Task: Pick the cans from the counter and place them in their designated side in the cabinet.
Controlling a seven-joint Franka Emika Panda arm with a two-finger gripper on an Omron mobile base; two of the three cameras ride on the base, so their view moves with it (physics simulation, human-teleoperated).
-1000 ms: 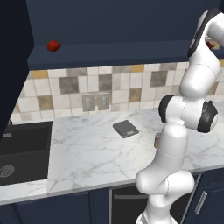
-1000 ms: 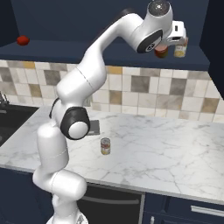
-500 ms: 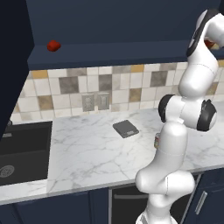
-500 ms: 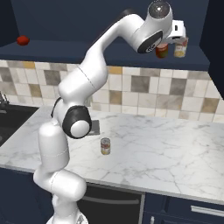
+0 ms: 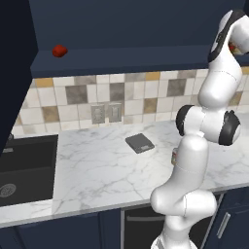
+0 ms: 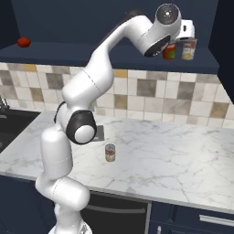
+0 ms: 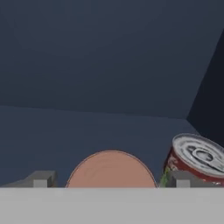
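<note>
My gripper [image 7: 109, 183] stands wide apart inside the dark navy wall cabinet [image 6: 114, 55], one fingertip [image 7: 40, 180] at seven o'clock in my hand view and the other at five, clamping nothing. Between them sits the round reddish top of the red cylindrical tin [image 6: 169, 51], with a gap on each side as far as I can judge from so close. At four o'clock, just beside my finger, stands a second tin with a silver pull-tab lid and red-and-green label [image 7: 194, 158]; from the right base camera it is the pale can [image 6: 188, 49] just right of the red one, close to the cabinet's right wall. To the left, the shelf runs long and bare to a small red rounded lump [image 6: 24, 42] at its far end.

Below, the white grey-veined marble counter [image 6: 183, 155] carries a small tin with a yellow, green and red label [image 6: 109, 152] near its front edge, and a dark grey flat square pad [image 5: 140, 142] further back.
</note>
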